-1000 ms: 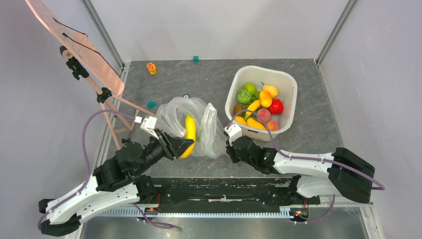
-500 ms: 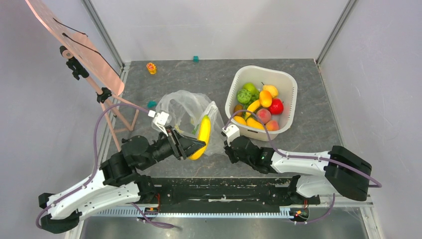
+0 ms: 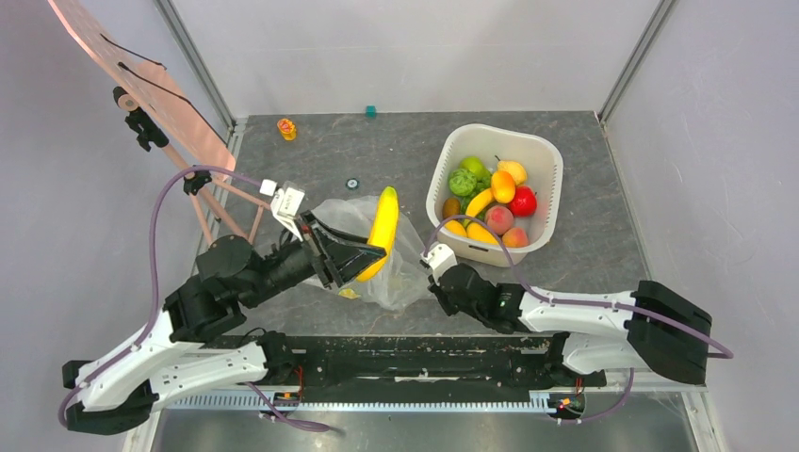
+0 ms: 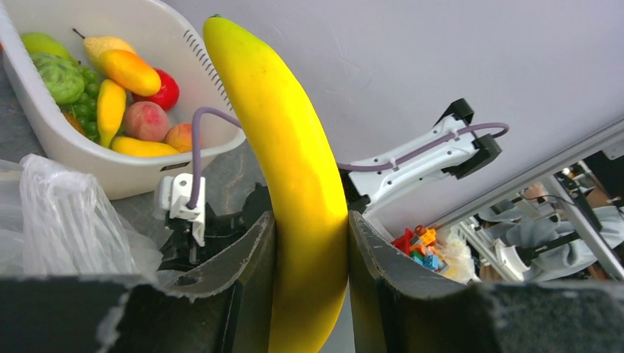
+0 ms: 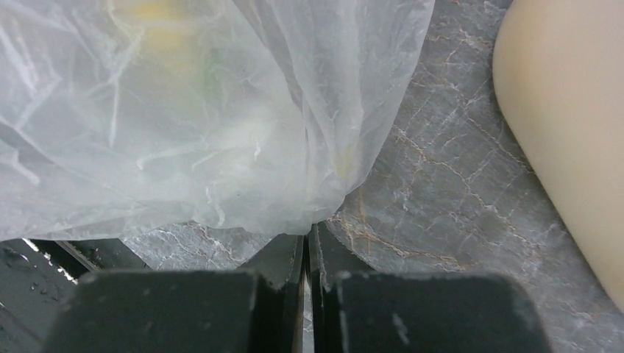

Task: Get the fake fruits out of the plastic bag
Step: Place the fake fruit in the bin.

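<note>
Gripping yellow banana (image 3: 383,224): left gripper (image 4: 310,235), clamped on its lower half, fruit held above plastic bag (image 3: 400,282). Pinching bag's near edge: right gripper (image 5: 307,250), fingers closed.

left pincer (image 4: 309,220) raised, gripping banana (image 4: 279,110) | right pincer (image 5: 307,237) low, pinching bag (image 5: 184,110)

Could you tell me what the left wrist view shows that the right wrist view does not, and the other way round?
Only the left wrist view shows the banana clamped in the left gripper, and the fake fruits lying in the white basin. Only the right wrist view shows the right gripper shut on an edge of the plastic bag. Both views show the bag, part of the basin's wall and the grey table.
</note>
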Robot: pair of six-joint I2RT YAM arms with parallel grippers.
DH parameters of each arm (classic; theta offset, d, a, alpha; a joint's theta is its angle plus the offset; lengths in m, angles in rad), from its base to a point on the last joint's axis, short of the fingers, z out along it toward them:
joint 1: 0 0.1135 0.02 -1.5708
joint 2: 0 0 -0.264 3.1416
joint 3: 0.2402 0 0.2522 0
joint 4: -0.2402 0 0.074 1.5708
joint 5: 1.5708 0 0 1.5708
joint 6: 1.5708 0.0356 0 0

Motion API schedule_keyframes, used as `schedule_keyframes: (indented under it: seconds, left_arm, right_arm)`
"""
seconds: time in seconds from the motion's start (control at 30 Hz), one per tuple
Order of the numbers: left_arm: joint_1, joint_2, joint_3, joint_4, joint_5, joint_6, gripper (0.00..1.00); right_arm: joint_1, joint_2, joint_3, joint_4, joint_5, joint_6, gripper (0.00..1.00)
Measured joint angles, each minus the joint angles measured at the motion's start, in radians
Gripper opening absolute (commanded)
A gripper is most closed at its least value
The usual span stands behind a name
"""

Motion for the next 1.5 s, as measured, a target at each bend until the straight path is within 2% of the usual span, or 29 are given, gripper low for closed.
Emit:
schedule_keyframes:
  seconds: [0.3,0.53,0.7,0.9,1.2,1.5]
  left_arm:
    - [0.0,0.219,0.159,-0.065,-0.017,0.097,0.04]
    - [0.015,0.498,0.313,-0.073,-0.039,0.192,0.04]
    - [0.077,0.694,0.408,-0.058,-0.019,0.235,0.04]
    - [0.154,0.936,0.529,-0.013,0.056,0.255,0.04]
    - [0.157,1.288,0.762,-0.048,0.096,0.306,0.07]
    - [0.185,1.514,0.952,-0.089,0.102,0.34,0.13]
  right_arm:
    - [0.072,-0.097,-0.015,-0.053,0.036,-0.031,0.0]
    - [0.138,-0.201,-0.143,-0.055,0.081,0.024,0.0]
    - [0.185,-0.267,-0.227,-0.044,0.107,0.081,0.0]
    - [0.213,-0.292,-0.251,-0.044,0.135,0.124,0.0]
    - [0.236,-0.35,-0.274,-0.046,0.167,0.162,0.0]
    - [0.256,-0.378,-0.298,-0.077,0.179,0.183,0.0]
